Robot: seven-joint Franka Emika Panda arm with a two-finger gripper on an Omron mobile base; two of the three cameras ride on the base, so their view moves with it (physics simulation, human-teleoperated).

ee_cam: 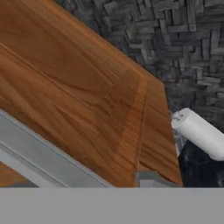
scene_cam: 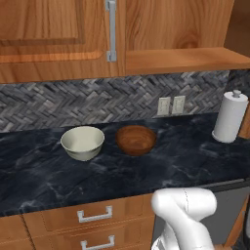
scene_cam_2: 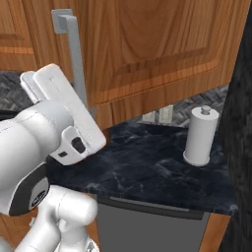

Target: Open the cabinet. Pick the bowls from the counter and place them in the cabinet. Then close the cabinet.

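Observation:
The cabinet's left door (scene_cam: pixel 49 34) is shut, its silver handle (scene_cam: pixel 112 29) upright. Its right door (scene_cam_2: pixel 157 49) is swung open, baring the wooden shelf (scene_cam: pixel 185 59). My gripper (scene_cam_2: pixel 69 106) is close against that open door's bar handle (scene_cam_2: pixel 74 54); its fingers are hidden behind the hand, so I cannot tell whether they are open or shut. The hand view looks along the door panel (ee_cam: pixel 78 96) at the handle (ee_cam: pixel 39 153). On the black counter (scene_cam: pixel 185 156) the cream bowl (scene_cam: pixel 82 142) and the brown wooden bowl (scene_cam: pixel 136 139) sit side by side, untouched.
A white paper towel roll (scene_cam: pixel 229 117) stands at the counter's right end, also seen as the paper towel roll (scene_cam_2: pixel 200 135). Wall outlets (scene_cam: pixel 171 105) sit on the herringbone tiles. Wooden drawers (scene_cam: pixel 95 215) and a grey appliance front (scene_cam_2: pixel 147 226) lie below the counter.

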